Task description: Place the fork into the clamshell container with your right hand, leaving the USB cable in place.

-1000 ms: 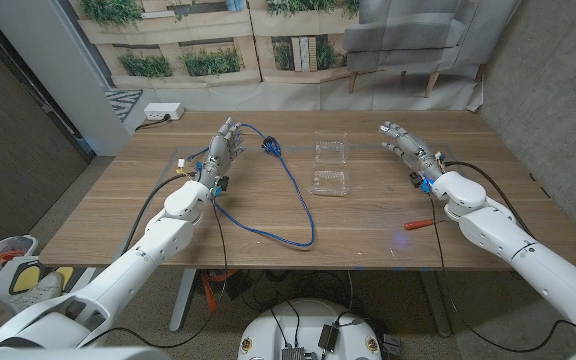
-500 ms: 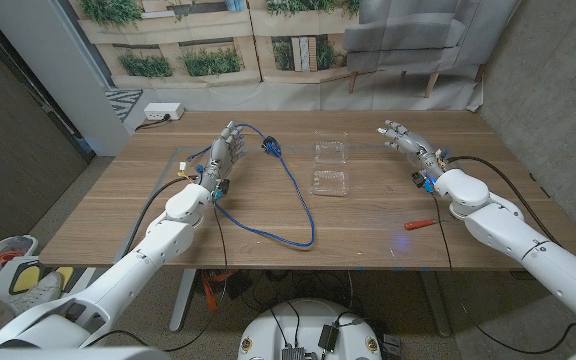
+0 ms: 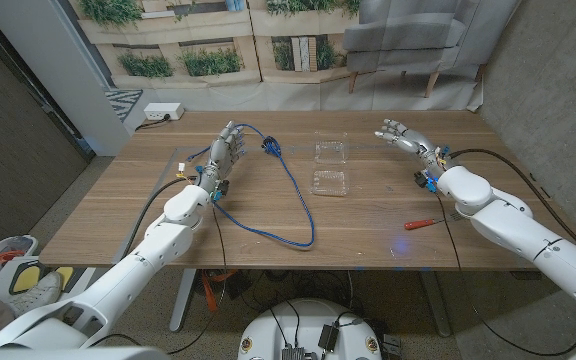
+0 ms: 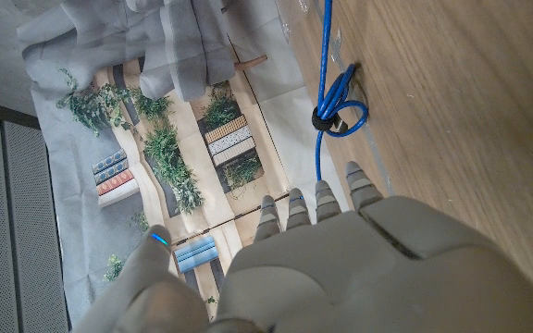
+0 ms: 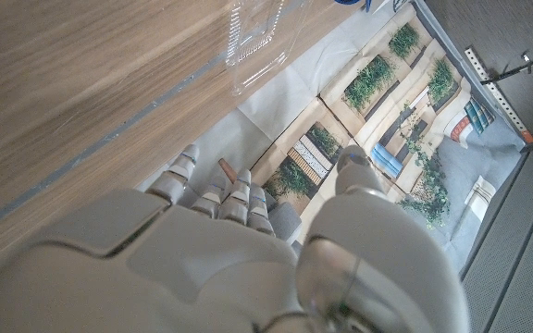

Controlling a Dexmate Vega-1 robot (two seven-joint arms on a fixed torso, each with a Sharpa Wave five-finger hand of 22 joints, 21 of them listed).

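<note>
Over on the table's (image 3: 368, 215) nine o'clock side, the left hand (image 3: 225, 150) sits with fingers apart and nothing in them, reaching toward twelve o'clock. Right beside it runs the blue USB cable (image 3: 290, 190), its bundled part (image 3: 270, 147) near the fingertips (the left wrist view shows that coiled part just beyond the hand (image 4: 340, 268)), and the long loop trails down toward six o'clock. At the centre lies the clear clamshell container (image 3: 330, 166), opened out, seen too in the right wrist view (image 5: 253, 32). Over at three o'clock the right hand (image 3: 400, 135) hovers above the table, fingers spread, holding nothing; the right wrist view shows it (image 5: 229, 250) from behind. The fork (image 3: 420, 223), red-handled and small, lies on the table toward five o'clock, well apart from the container and beside the right forearm.
</note>
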